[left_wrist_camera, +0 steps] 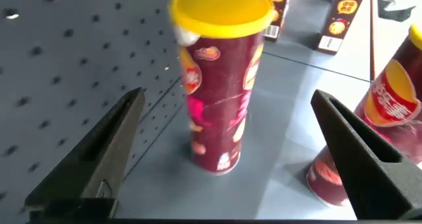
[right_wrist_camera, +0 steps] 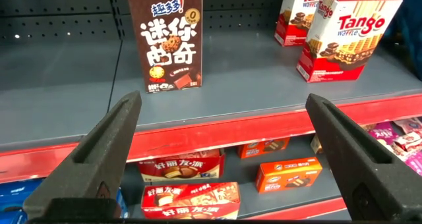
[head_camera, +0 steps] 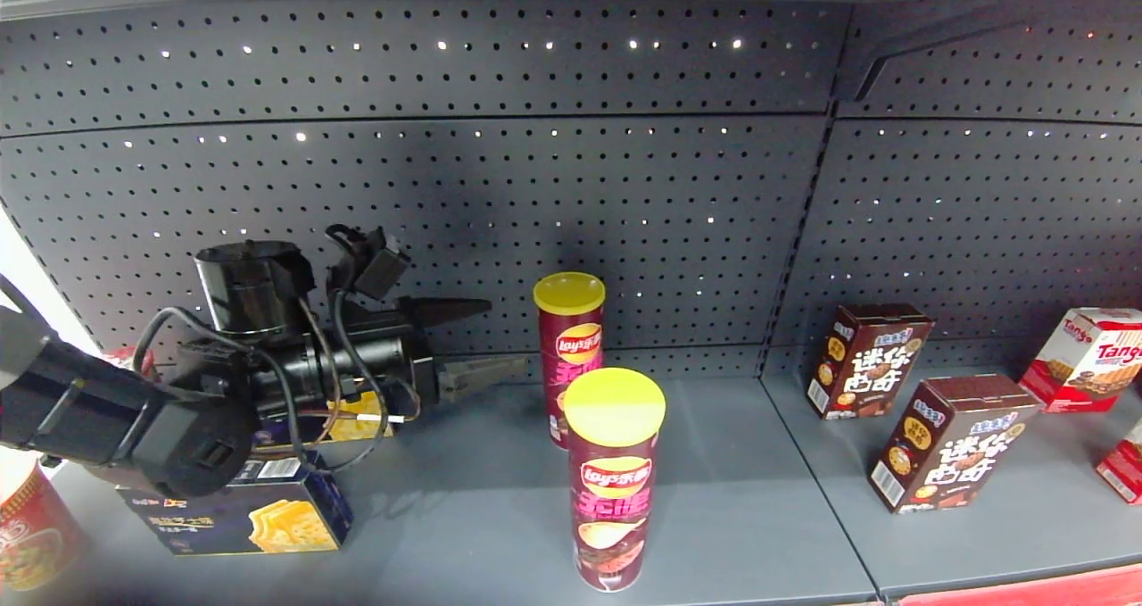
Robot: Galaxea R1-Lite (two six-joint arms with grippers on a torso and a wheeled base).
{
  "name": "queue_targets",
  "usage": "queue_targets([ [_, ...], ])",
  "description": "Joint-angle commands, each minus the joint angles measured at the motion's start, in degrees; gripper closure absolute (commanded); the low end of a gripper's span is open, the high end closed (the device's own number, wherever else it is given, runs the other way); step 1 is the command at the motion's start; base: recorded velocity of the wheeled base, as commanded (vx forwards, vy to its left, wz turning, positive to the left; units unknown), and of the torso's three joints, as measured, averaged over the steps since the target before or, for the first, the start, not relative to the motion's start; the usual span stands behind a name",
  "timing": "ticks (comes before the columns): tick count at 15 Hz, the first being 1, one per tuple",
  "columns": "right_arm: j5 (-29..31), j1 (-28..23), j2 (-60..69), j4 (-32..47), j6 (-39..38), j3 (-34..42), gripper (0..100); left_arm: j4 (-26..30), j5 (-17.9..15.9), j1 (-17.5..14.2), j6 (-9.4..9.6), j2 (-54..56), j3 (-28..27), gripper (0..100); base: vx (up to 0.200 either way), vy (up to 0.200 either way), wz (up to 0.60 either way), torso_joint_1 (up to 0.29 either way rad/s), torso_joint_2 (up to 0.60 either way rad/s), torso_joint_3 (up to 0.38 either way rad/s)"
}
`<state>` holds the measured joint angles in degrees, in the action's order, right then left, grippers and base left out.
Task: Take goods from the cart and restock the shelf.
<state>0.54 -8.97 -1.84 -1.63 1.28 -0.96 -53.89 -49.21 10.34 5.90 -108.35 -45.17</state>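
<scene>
Two maroon chip cans with yellow lids stand upright on the grey shelf [head_camera: 464,499], one at the back [head_camera: 571,356] and one nearer the front edge [head_camera: 614,481]. My left gripper [head_camera: 507,334] is open, just left of the back can and level with its upper half. In the left wrist view the back can [left_wrist_camera: 221,85] stands ahead of the left gripper [left_wrist_camera: 227,97], beyond its spread fingers, with the front can [left_wrist_camera: 389,118] to one side. My right gripper [right_wrist_camera: 223,100] is open and holds nothing, out in front of the shelf's red edge [right_wrist_camera: 217,128].
A blue cracker box [head_camera: 250,512] lies under my left arm, with a red cup [head_camera: 27,526] at the far left. Brown cookie boxes [head_camera: 870,361] [head_camera: 950,441] and red wafer boxes [head_camera: 1093,356] stand on the right. A lower shelf holds red and orange boxes [right_wrist_camera: 283,174].
</scene>
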Motion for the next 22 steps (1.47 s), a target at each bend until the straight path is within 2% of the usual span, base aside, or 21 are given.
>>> queue_targets([
  [1, -0.01, 0.01, -0.09, -0.04, 0.04, 0.00, 0, -0.07, -0.01, -2.87, -0.28, 6.31, 3.33, 0, 0.000, 0.000, 0.00, 0.000, 0.00, 0.000],
  [2, -0.10, 0.01, -0.09, -0.04, 0.04, 0.00, 0, 0.02, 0.08, -3.66, -0.45, 8.77, 3.95, 0, 0.000, 0.000, 0.00, 0.000, 0.00, 0.000],
  [4, -0.01, 0.01, -0.09, -0.04, 0.04, 0.00, 0, 0.63, 1.66, -4.71, -2.65, 15.01, 5.35, 0, 0.000, 0.000, 0.00, 0.000, 0.00, 0.000],
  [6, -0.10, 0.01, -0.09, 0.05, -0.05, 0.00, 0, 0.81, 3.60, -5.94, -2.74, 18.09, 6.49, 0, 0.000, 0.000, 0.00, 0.000, 0.00, 0.000],
  [8, -0.27, 0.01, -0.09, 0.05, -0.14, 0.00, 0, 0.81, 7.47, -7.61, -2.74, 22.48, 10.36, 0, 0.000, 0.000, 0.00, 0.000, 0.00, 0.000],
  [11, -0.36, 0.01, -0.09, 0.05, -0.14, 0.00, 0, 0.81, 12.74, -7.88, -3.26, 28.63, 13.61, 0, 0.000, 0.000, 0.00, 0.000, 0.00, 0.000],
  [13, -0.27, 0.01, -0.09, 0.05, 0.13, 0.00, 0, 1.34, 17.22, -7.96, -6.95, 33.91, 15.46, 0, 0.000, 0.000, 0.00, 0.000, 0.00, 0.000],
  [14, -0.18, 0.01, -0.09, 0.05, 0.21, 0.00, 0, 2.39, 20.74, -8.05, -8.19, 35.58, 15.81, 0, 0.000, 0.000, 0.00, 0.000, 0.00, 0.000],
  [15, -0.10, 0.01, -0.09, 0.05, 0.21, 0.00, 0, 3.36, 25.13, -8.05, -8.71, 37.33, 16.60, 0, 0.000, 0.000, 0.00, 0.000, 0.00, 0.000],
  [16, -0.10, 0.01, -0.09, 0.05, 0.21, 0.00, 0, 3.97, 27.77, -8.05, -9.06, 38.39, 17.48, 0, 0.000, 0.000, 0.00, 0.000, 0.00, 0.000],
  [17, -0.18, 0.01, -0.09, 0.05, 0.21, 0.00, 0, 4.15, 32.51, -8.05, -9.33, 40.50, 20.29, 0, 0.000, 0.000, 0.00, 0.000, 0.00, 0.000],
  [19, -0.18, 0.01, -0.09, 0.05, 0.13, 0.00, 0, 5.29, 38.93, -7.96, -9.24, 43.93, 24.86, 0, 0.000, 0.000, 0.00, 0.000, 0.00, 0.000],
  [20, -0.01, 0.01, -0.09, -0.04, 0.04, 0.00, 0, 7.31, 41.48, -7.96, -9.24, 46.83, 26.80, 0, 0.000, 0.000, 0.00, 0.000, 0.00, 0.000],
  [21, -0.01, 0.01, -0.09, -0.04, 0.04, 0.00, 0, 8.89, 42.18, -7.96, -9.24, 48.58, 27.50, 0, 0.000, 0.000, 0.00, 0.000, 0.00, 0.000],
  [22, 0.08, 0.01, -0.09, -0.04, 0.13, 0.00, 0, 15.40, 44.56, -8.05, -9.24, 54.65, 28.91, 0, 0.000, 0.000, 0.00, 0.000, 0.00, 0.000],
])
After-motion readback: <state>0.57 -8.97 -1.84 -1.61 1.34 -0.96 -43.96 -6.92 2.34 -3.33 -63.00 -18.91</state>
